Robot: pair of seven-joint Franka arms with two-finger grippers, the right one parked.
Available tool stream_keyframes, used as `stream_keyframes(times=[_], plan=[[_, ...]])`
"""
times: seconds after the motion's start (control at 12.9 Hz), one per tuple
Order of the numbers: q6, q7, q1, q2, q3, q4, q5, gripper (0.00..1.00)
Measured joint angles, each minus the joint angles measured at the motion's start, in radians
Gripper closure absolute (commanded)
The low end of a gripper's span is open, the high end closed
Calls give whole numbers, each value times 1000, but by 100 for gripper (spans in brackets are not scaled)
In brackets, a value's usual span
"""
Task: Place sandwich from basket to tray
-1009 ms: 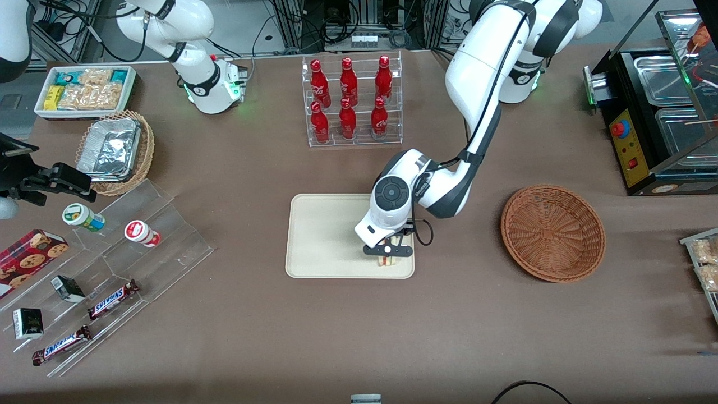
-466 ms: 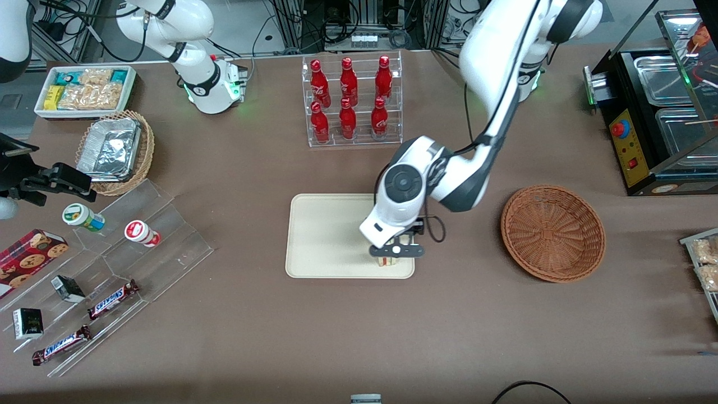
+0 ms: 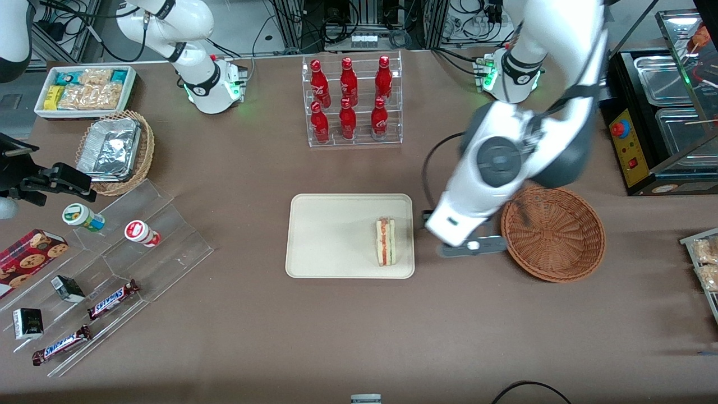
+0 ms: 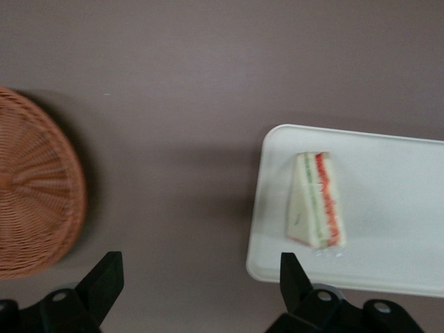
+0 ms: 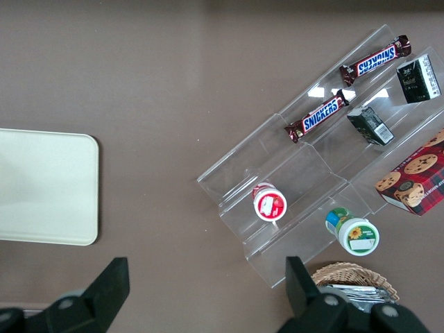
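Observation:
The sandwich [image 3: 386,242] lies on the cream tray [image 3: 331,235], near the tray's edge that faces the basket, with its red and green filling showing. In the left wrist view the sandwich [image 4: 318,200] rests free on the tray [image 4: 395,229]. My left gripper [image 3: 470,246] hangs above bare table between the tray and the reddish-brown wicker basket [image 3: 552,233]. Its fingers are open [image 4: 198,281] with nothing between them. The basket [image 4: 35,187] holds nothing.
A clear rack of red bottles [image 3: 350,101] stands farther from the front camera than the tray. Toward the parked arm's end are a stepped acrylic shelf with snacks [image 3: 112,252], a lighter basket with a foil tray [image 3: 115,148] and a white snack bin [image 3: 84,90]. A black machine [image 3: 662,112] stands at the working arm's end.
The gripper has let go of the sandwich, risen off the tray and swung toward the basket. The sandwich stays on the tray where it was set down.

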Motion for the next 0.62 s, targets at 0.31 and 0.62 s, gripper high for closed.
stream_keyframes(times=[0.31,0.62], plan=[[-143,200,191,-157,4,-36,1,0],[-210,231,236,-230,3,-47,47,0]])
